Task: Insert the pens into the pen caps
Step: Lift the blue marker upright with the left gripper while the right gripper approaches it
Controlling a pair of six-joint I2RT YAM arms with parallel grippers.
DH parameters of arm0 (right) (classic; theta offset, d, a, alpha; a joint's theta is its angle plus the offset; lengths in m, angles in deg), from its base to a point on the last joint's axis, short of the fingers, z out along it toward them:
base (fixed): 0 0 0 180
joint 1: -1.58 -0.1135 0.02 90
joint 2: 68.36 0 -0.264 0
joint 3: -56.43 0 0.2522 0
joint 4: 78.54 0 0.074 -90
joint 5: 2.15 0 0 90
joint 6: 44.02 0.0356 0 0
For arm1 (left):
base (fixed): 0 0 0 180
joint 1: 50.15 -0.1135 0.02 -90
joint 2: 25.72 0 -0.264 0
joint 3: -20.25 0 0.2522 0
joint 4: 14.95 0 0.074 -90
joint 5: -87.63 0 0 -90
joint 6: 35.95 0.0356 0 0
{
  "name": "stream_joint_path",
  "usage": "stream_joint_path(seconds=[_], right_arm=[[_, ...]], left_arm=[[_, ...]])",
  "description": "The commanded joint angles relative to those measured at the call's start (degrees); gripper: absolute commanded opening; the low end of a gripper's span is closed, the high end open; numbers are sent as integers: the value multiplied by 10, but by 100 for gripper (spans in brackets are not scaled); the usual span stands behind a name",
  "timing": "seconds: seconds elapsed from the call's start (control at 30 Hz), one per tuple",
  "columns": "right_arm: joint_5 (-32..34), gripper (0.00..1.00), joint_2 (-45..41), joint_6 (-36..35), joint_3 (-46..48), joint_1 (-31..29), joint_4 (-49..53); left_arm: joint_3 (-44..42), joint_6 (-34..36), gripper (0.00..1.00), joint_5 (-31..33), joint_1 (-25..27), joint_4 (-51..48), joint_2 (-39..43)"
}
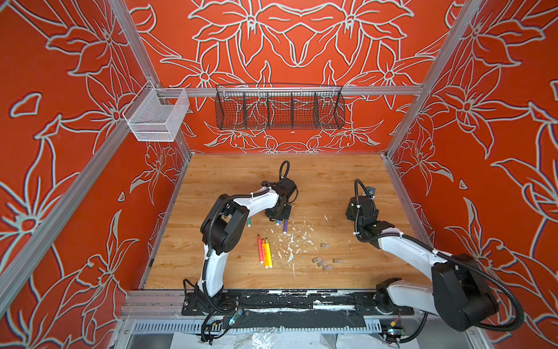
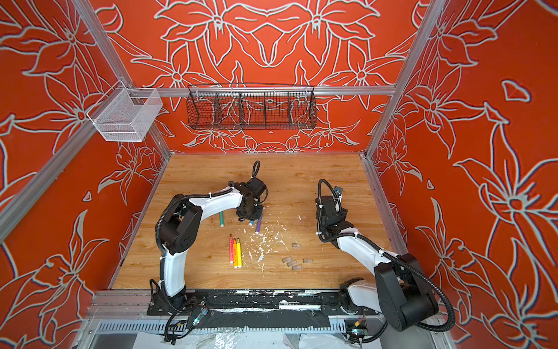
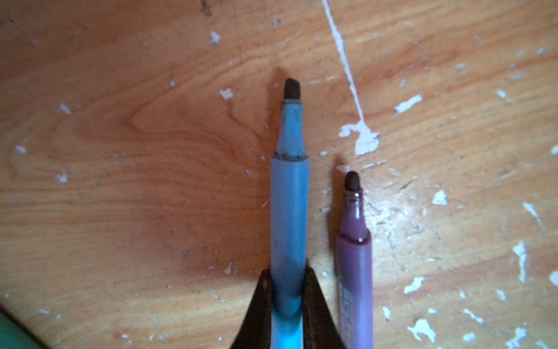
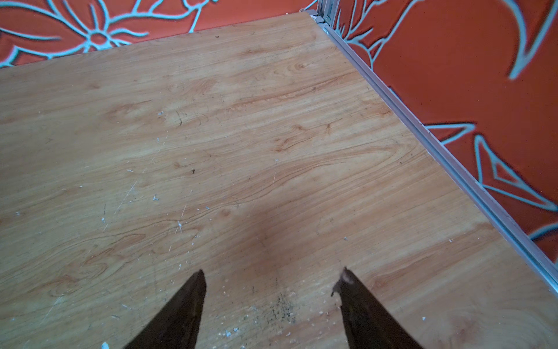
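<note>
The left gripper is clamped on the blue pen, which lies mid-table just left of the purple pen. A straight lift would likely avoid dragging that neighbour. The right gripper hangs wide apart and empty over bare wood at the right. Only the left wrist view shows the grip. Only the top views show the pen caps, near and right of centre.

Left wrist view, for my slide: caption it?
Left gripper shut on the blue pen; purple pen beside it on the wooden table.
</note>
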Motion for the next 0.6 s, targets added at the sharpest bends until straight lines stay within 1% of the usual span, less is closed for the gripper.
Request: stream_joint_path(seconds=[0.0,0.13,0.23,0.33,0.37,0.43,0.57], right_arm=[[4,71,6,9,-20,3,8],[7,69,0,12,-17,3,9],[16,68,-12,22,-20,2,24],[-4,66,-33,47,-64,2,109],[-28,66,-44,55,-82,2,139],[-90,66,-68,70,-98,-1,154],[-223,70,-109,130,-103,-14,134]], left_arm=[[-8,4,8,15,-6,-35,-27],[-13,6,1,8,-9,-29,-21],[-21,6,0,-11,-16,-20,-14],[-27,4,0,-23,-25,-13,-5],[-32,3,0,-24,-27,-9,-1],[-38,4,0,-31,-30,-2,9],[-63,5,0,-43,-31,28,45]])
